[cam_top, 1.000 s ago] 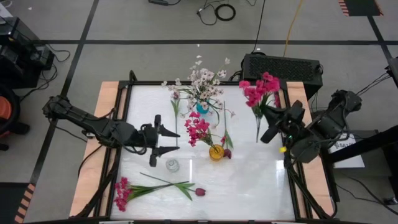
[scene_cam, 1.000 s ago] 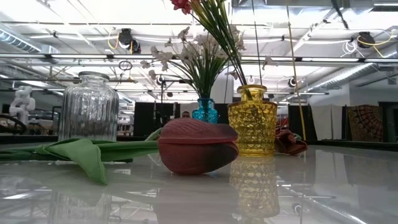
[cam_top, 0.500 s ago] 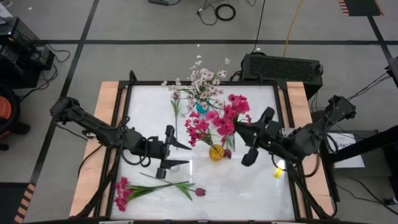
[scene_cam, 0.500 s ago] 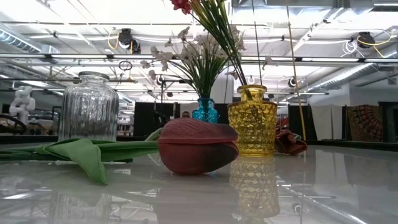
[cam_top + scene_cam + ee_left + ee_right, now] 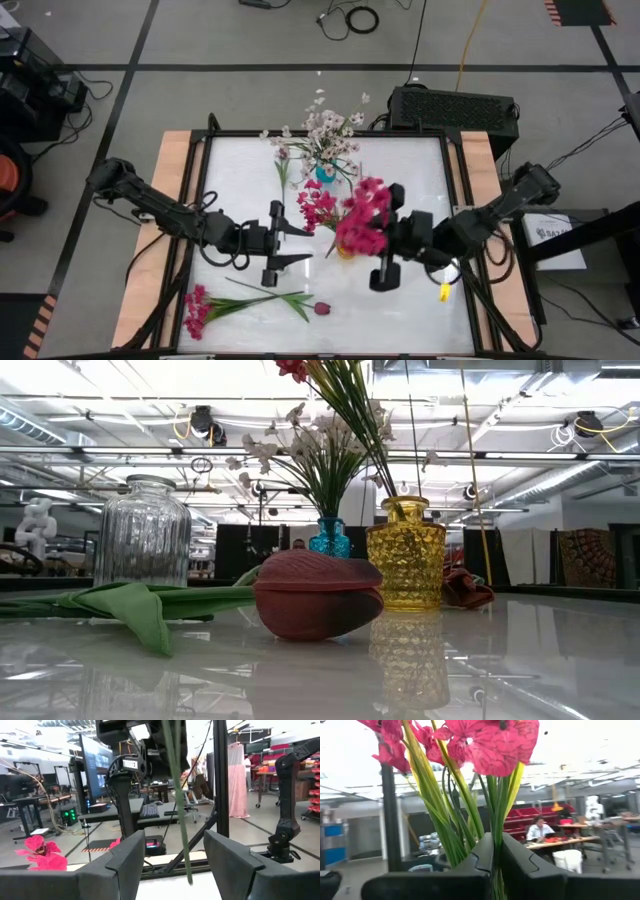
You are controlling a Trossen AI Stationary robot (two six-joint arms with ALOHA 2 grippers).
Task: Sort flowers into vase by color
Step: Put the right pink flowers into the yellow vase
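Overhead, right gripper (image 5: 385, 250) clamped on a magenta flower bunch (image 5: 362, 216), held high above the yellow vase (image 5: 346, 248) at mid-table. Left gripper (image 5: 290, 247) half open beside that vase, holding nothing. White-pink sprays (image 5: 328, 130) standing in the blue vase (image 5: 324, 173); another magenta stem (image 5: 203, 309) and a maroon tulip (image 5: 321, 308) lying along the near edge of the table (image 5: 420, 310).

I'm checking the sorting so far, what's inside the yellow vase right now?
The yellow vase holds green stems topped by magenta blooms. From above, the magenta cluster held by the right gripper covers its mouth.
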